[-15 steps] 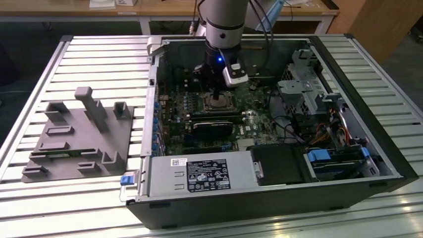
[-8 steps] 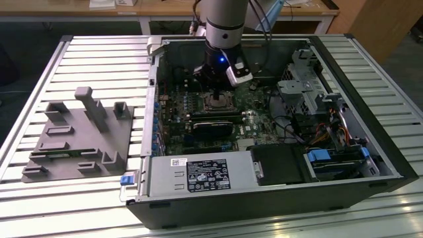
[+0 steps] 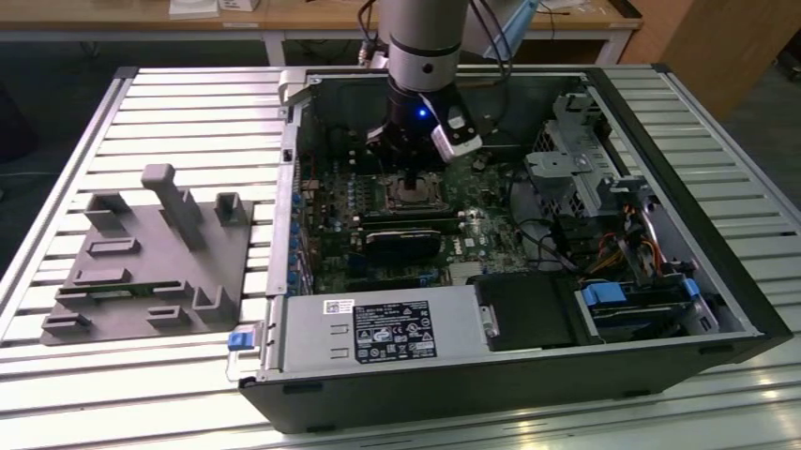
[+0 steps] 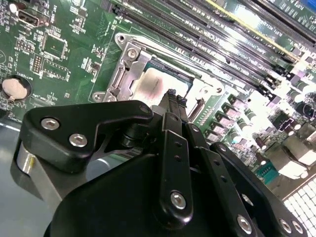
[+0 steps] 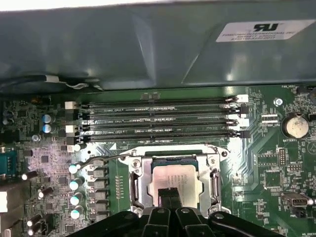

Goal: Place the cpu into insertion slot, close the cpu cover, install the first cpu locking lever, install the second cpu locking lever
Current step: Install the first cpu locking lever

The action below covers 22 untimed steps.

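The cpu (image 5: pixel 173 177) (image 4: pixel 157 84) lies flat in the insertion slot (image 3: pixel 411 195) on the green board, its silvery-tan face showing. The cpu cover (image 5: pixel 138 182) (image 4: pixel 123 73) lies down around it as a silvery frame, with the chip showing through its window. My gripper (image 5: pixel 170 194) (image 4: pixel 175 97) (image 3: pixel 407 176) hangs straight over the chip, its black fingers pressed together with their tips just at the chip's face. Nothing shows between them. A thin wire lever (image 5: pixel 106 158) runs along the socket's edge nearest the memory slots.
Several long black memory slots (image 5: pixel 158 118) lie beside the socket, with the case wall (image 5: pixel 148 44) beyond. Capacitors (image 5: pixel 76 185) and a coin battery (image 5: pixel 295 126) flank it. The black graphics card (image 3: pixel 400 246), the power supply (image 3: pixel 375 333) and a grey fixture (image 3: pixel 150 262) sit nearby.
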{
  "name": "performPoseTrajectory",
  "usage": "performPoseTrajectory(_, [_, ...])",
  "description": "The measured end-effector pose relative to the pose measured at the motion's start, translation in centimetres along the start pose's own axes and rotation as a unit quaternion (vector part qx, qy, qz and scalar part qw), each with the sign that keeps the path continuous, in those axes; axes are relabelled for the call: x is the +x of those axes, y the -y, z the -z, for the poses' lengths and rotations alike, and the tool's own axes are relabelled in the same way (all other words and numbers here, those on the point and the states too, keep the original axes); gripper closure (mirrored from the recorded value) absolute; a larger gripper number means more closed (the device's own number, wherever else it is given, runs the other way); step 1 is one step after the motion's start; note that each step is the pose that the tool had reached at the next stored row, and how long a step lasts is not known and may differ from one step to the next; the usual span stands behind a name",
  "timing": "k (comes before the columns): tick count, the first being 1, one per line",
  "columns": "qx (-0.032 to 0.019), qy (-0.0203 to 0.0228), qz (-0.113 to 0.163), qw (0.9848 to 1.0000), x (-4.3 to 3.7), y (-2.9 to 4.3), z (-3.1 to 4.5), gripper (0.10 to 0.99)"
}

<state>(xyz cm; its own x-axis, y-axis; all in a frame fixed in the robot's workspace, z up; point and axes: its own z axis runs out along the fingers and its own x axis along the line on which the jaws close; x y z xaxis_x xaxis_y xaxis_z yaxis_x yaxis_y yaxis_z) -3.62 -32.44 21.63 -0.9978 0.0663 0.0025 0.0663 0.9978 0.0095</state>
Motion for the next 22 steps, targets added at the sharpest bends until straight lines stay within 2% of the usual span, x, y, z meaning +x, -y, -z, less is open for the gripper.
performPoseTrajectory(5, [0.0004,0.0001,0.0,1.0,0.01,0.01,0.02,0.98])
performPoseTrajectory(8, [0.0003,0.0001,0.0,1.0,0.01,0.0,0.35,0.98])
performPoseTrajectory(22, [0.0003,0.0001,0.0,1.0,0.02,-0.03,3.45,0.98])
